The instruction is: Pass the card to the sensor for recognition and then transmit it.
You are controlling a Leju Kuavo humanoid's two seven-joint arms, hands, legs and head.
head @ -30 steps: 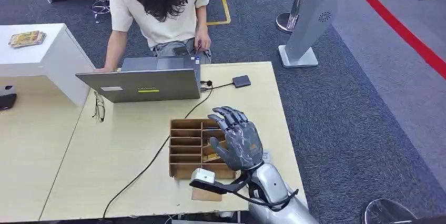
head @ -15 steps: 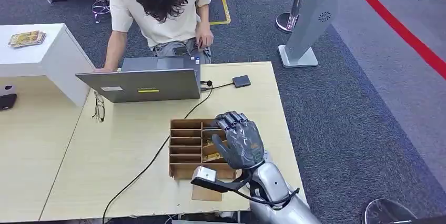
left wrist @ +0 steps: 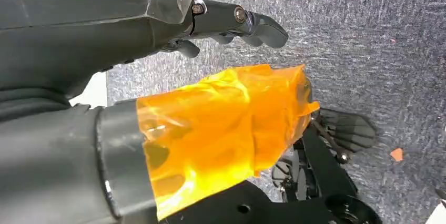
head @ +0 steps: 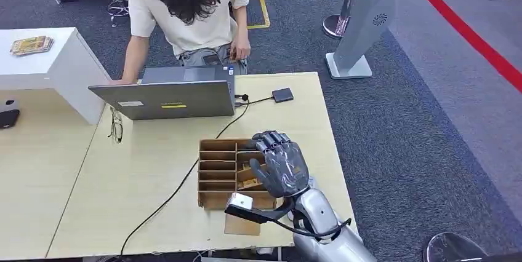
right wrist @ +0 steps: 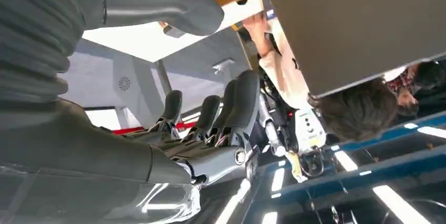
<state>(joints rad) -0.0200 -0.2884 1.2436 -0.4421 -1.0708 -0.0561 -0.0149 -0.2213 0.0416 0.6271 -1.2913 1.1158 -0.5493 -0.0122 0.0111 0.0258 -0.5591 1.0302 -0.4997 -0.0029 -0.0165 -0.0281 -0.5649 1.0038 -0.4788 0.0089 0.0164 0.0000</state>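
1. The right hand point(head: 280, 165) hovers over the right column of the cardboard tray point(head: 216, 173), fingers apart in the right wrist view and nothing visibly held. Coming down off-line, I judge, the fingers could catch a divider and drag the light tray across the surface point(head: 141, 170).
2. The card point(head: 249, 182) seems to lie in a compartment beneath the palm, largely hidden; a flat card may slip from the fingers or come up with its neighbour.
3. The cable point(head: 184, 179) runs beside the tray toward the laptop point(head: 169, 99); a shifted tray could tug it.
4. The sensor point(head: 282, 95) sits near the far edge, close to a person point(head: 184, 10); a wide swing could pass near them.
5. The left hand point(left wrist: 231, 21) hangs above the floor, fingers slightly curled, empty.
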